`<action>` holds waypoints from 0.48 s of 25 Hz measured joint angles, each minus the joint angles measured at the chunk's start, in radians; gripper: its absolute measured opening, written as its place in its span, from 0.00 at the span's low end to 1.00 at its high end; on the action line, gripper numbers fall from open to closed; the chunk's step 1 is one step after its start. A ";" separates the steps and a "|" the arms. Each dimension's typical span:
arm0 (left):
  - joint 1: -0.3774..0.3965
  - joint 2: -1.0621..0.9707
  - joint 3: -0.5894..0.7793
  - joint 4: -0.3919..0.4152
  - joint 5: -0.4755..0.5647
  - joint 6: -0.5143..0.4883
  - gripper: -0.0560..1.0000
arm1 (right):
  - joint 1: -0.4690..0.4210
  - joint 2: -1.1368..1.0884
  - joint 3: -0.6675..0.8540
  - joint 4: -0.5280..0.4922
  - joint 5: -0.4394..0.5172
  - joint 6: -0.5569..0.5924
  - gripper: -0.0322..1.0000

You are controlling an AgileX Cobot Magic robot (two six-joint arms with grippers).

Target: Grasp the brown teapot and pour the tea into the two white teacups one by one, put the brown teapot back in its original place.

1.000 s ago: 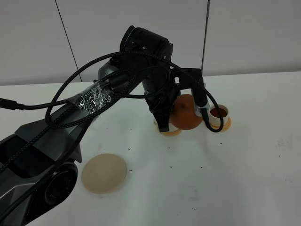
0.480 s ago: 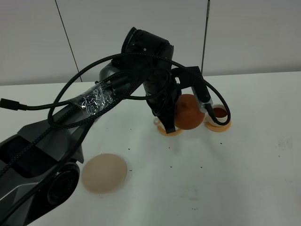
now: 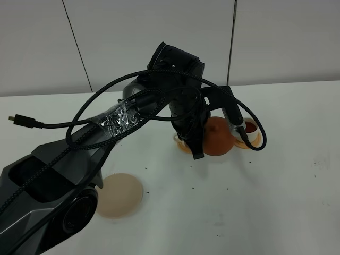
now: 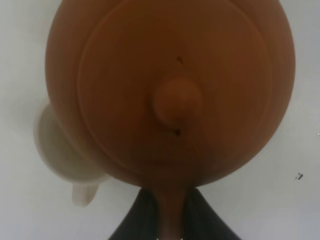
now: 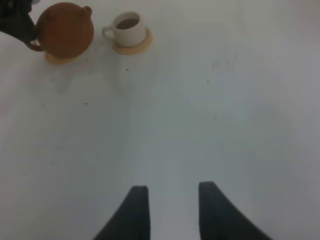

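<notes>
Your left gripper (image 4: 170,214) is pinched shut on the handle of the brown teapot (image 4: 170,80), which hangs beside one white teacup (image 4: 54,142); tip it too quickly and tea could overshoot that small rim

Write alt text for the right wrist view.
A brown teapot, held by the left end effector, is next to a white cup of tea on its saucer. The right end effector is open above the white table.

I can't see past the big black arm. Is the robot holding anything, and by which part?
The left gripper holds the brown teapot by its loop handle. The right gripper is open and holds nothing.
</notes>
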 joint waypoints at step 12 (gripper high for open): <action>0.000 0.000 0.000 -0.012 0.000 0.000 0.22 | 0.000 0.000 0.000 0.000 0.000 0.001 0.26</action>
